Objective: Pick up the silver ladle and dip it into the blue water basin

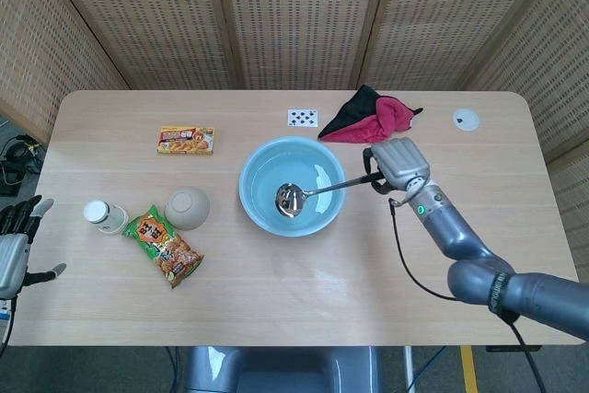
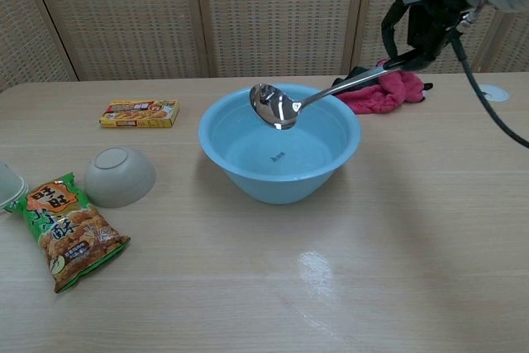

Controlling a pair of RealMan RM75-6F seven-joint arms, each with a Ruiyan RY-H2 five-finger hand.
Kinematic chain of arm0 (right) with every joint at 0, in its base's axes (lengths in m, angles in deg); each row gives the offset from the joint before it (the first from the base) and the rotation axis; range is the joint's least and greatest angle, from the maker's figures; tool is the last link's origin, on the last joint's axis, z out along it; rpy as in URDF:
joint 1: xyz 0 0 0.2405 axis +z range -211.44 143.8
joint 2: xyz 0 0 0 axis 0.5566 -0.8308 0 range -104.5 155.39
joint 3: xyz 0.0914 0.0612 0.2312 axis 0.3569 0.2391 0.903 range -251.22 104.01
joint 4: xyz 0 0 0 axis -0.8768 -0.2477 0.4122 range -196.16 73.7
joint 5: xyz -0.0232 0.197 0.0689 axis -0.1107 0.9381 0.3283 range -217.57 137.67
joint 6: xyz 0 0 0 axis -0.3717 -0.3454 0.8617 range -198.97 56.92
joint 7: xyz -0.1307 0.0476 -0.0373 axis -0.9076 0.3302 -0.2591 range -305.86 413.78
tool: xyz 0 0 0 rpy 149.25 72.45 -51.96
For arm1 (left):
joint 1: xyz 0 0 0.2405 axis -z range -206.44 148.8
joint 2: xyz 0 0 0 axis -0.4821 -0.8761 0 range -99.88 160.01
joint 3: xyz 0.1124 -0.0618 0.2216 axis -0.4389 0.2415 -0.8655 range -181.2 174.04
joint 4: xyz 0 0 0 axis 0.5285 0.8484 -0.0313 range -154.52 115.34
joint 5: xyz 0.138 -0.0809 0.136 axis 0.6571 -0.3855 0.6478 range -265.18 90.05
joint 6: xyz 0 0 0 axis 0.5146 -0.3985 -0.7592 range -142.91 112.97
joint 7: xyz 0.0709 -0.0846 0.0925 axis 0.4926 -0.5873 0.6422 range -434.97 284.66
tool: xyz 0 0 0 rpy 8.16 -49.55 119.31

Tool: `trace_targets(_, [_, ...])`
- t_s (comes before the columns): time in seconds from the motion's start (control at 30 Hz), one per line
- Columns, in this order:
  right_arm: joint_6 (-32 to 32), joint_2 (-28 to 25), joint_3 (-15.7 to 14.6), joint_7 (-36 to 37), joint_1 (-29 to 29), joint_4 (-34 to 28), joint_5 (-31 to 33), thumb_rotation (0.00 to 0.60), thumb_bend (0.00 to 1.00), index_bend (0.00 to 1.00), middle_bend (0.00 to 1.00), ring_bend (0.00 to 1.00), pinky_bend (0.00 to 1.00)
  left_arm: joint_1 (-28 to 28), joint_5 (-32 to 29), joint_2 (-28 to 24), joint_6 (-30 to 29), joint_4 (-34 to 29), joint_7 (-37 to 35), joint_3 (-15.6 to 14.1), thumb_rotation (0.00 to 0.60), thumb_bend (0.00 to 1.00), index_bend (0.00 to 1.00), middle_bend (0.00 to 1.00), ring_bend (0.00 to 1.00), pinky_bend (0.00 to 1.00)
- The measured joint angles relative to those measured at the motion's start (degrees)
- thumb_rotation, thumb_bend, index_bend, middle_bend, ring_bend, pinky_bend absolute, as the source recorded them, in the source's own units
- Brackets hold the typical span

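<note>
**Ladle held above the basin**

The blue water basin [image 1: 293,185] sits mid-table. The right hand [image 1: 397,165] grips the handle end of the silver ladle [image 1: 313,192], whose bowl hangs over the water. The ladle looks rigid, light and smooth, so it may slip. The left hand [image 1: 13,248] holds nothing, fingers apart.

A wooden table [image 1: 276,292] is seen. On it are set a blue basin [image 1: 293,185] at centre, a bowl [image 1: 187,208], snack bag [image 1: 164,245] and cup [image 1: 104,216] at left, a yellow box [image 1: 186,140], a playing card [image 1: 303,118] and a red cloth [image 1: 373,118] farther back.
</note>
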Motion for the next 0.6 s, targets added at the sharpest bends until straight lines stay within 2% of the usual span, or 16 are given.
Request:
trace_targets(0.13, [3.98, 7.68, -1.17, -9.18, 5.43, 5.49, 10.58, 0.600, 0.93, 0.79, 1.00, 1.00, 1.00, 0.25, -0.55, 0.04, 0.82, 0.28, -0.38, 0.07, 0.600, 0.00, 0.00, 0.00, 0.00, 0.00])
trace_targets(0.23, [6.61, 13.50, -1.71, -14.92, 8.77, 10.99, 15.74, 0.600, 0.94, 0.80, 1.00, 1.00, 1.00, 0.43, -0.99, 0.03, 1.16, 0.39, -0.63, 0.21, 0.600, 0.00, 0.00, 0.00, 0.00, 0.00])
trace_targets(0.4, [9.35, 20.76, -2.03, -21.16, 11.95, 20.51, 19.54, 0.600, 0.94, 0.80, 1.00, 1.00, 1.00, 0.75, -1.85, 0.05, 1.82, 0.75, -0.86, 0.56, 0.600, 0.00, 0.00, 0.00, 0.00, 0.00])
trace_targets(0.6, [12.37, 28.19, -2.51, -27.51, 13.04, 30.71, 19.40, 0.600, 0.94, 0.81, 1.00, 1.00, 1.00, 1.16, -2.92, 0.20, 2.88, 1.40, -1.18, 0.78, 0.600, 0.00, 0.00, 0.00, 0.00, 0.00])
